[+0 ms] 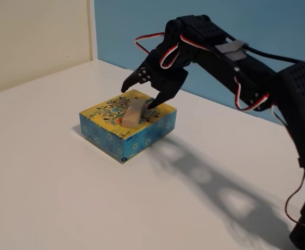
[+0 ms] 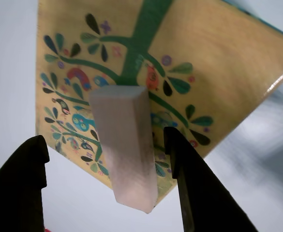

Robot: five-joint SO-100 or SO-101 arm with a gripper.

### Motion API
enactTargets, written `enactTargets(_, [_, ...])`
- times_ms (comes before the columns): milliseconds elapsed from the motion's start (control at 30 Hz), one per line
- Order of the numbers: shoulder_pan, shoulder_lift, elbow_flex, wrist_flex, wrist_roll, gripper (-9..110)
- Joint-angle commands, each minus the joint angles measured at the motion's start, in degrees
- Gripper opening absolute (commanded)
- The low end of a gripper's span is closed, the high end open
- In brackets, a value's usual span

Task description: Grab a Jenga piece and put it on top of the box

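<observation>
Black end effector (image 2: pixel 105 150) spread apart, unmarked Jenga piece (image 2: pixel 124 145) lying between — on floral-topped box (image 2: pixel 218 53), white table (image 1: pixel 48 198).
</observation>
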Motion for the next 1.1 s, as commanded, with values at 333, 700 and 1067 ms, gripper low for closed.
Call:
enactTargets(333, [1.8, 12.7, -2.4, 7.5, 4.8, 0])
enactTargets(700, [2.7, 17.3, -1.8, 15.1, 4.9, 0])
enactTargets(1067, [2.6, 26.3, -1.8, 15.8, 4.4, 0])
